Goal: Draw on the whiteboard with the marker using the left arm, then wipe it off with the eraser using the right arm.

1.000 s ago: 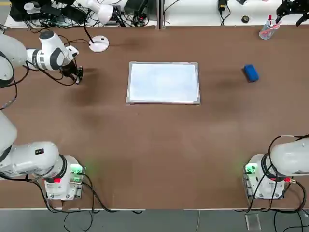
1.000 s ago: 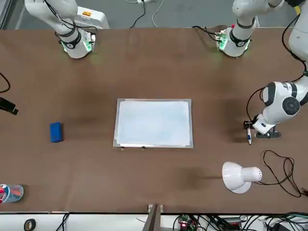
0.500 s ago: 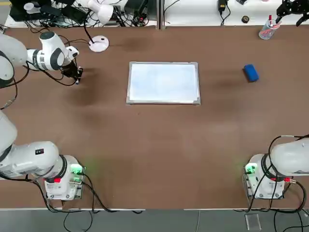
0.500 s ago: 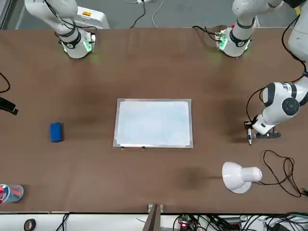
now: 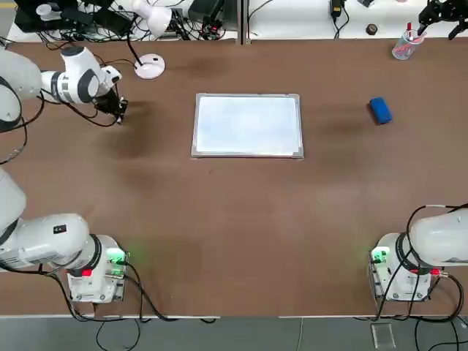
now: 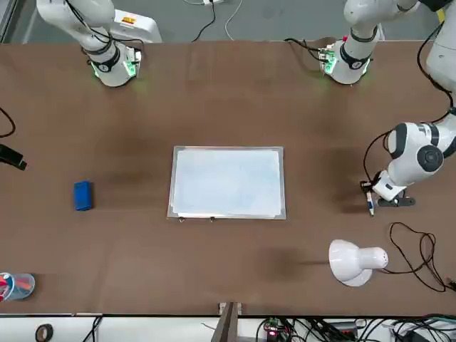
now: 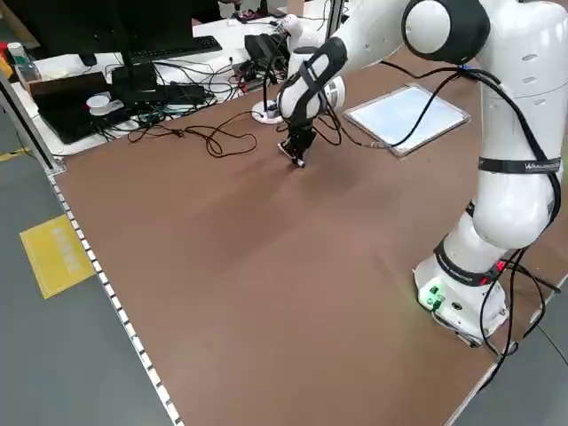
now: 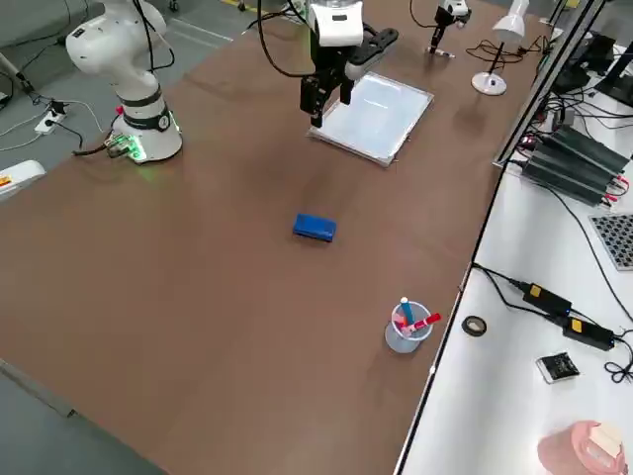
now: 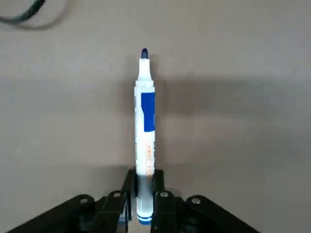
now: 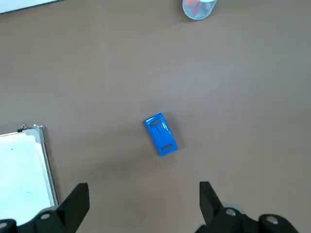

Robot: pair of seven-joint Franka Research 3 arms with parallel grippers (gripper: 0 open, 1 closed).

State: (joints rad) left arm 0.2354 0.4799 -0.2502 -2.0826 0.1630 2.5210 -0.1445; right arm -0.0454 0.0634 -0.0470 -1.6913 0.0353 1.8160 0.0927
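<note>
Judging by the clean whiteboard (image 5: 247, 125), nothing has been drawn yet; the marker (image 9: 145, 141) is clamped at its rear end in the left gripper (image 9: 144, 198), tip uncapped, at the table's (image 5: 234, 219) far left, well apart from the whiteboard; carrying it over, drawing and wiping are all left; the eraser (image 5: 379, 110) lies untouched on the whiteboard's other side; the right gripper (image 10: 143, 201) hangs above it with fingers apart.

No legible text, labels or numbers anywhere.
</note>
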